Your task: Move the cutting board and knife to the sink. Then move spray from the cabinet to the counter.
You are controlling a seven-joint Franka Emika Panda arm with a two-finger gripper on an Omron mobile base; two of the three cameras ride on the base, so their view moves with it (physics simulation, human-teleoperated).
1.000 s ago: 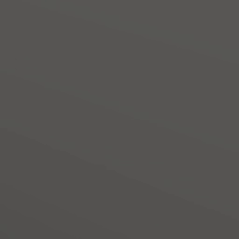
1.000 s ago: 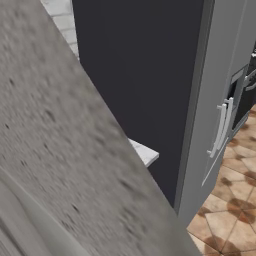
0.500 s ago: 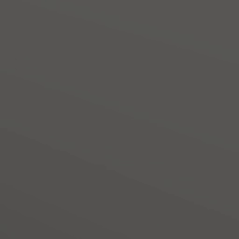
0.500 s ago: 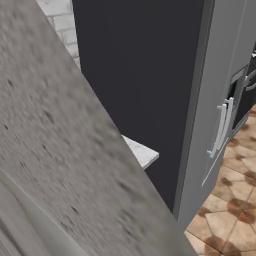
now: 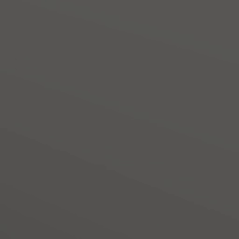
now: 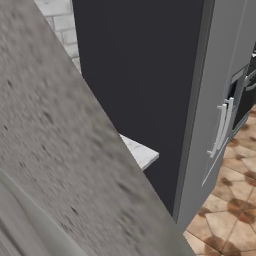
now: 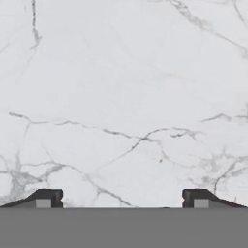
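The tool [image 7: 122,198] gapes wide and empty over the counter [image 7: 121,97].

I can read no lettering, label, brand or number anywhere, neither on the marble counter [image 7: 124,97] ahead of the claw nor on the surrounding fronts.

Hand view: bare marble worktop [image 7: 126,97] fills frame ahead of end effector [image 7: 123,197], nothing standing on it, free passage across whole width. End effector fingertips [image 7: 47,196] spread wide at bottom, gap between them clear.

Right base view: big blurred grey speckled surface [image 6: 55,165] blocks left and lower half. Dark panel [image 6: 140,75] upper centre. Worktop corner pokes out mid-frame. Grey fridge [image 6: 215,115] walls off right. Open tiled floor [image 6: 230,210] lower right.
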